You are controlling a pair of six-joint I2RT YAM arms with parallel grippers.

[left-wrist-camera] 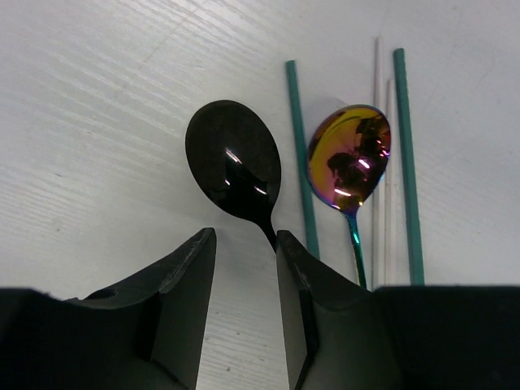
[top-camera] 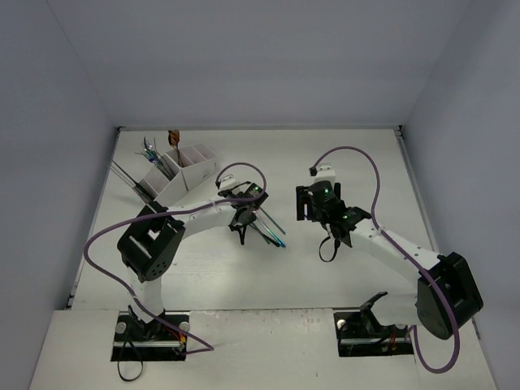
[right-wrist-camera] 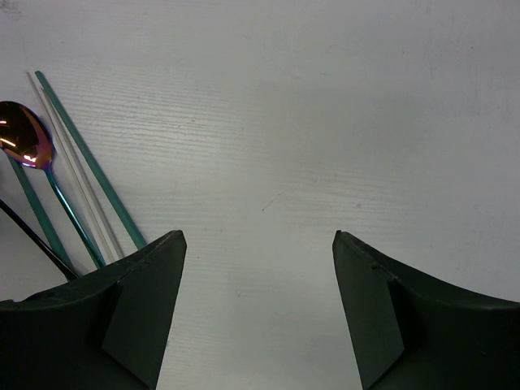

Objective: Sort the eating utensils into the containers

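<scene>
A black spoon [left-wrist-camera: 234, 166] lies on the white table, bowl away from my left gripper [left-wrist-camera: 246, 233]. Its thin handle runs back against the inner edge of the right fingertip [left-wrist-camera: 286, 244]. The jaws stand apart with bare table between them, so the gripper is only part open. Beside it lie a rainbow spoon [left-wrist-camera: 349, 158], two teal sticks [left-wrist-camera: 301, 154] and white sticks [left-wrist-camera: 379, 162]. From above, my left gripper [top-camera: 241, 231] hangs over this pile [top-camera: 270, 229]. My right gripper [right-wrist-camera: 257, 234] is part open over bare table, the rainbow spoon [right-wrist-camera: 24, 142] to its left. The white caddy [top-camera: 191, 171] stands back left.
Several utensils [top-camera: 154, 154] stand in the caddy's far compartments, one copper spoon head sticking up. Thin sticks [top-camera: 130, 183] lie on the table left of the caddy. My right gripper [top-camera: 327, 242] hovers right of the pile. Grey walls close in the table.
</scene>
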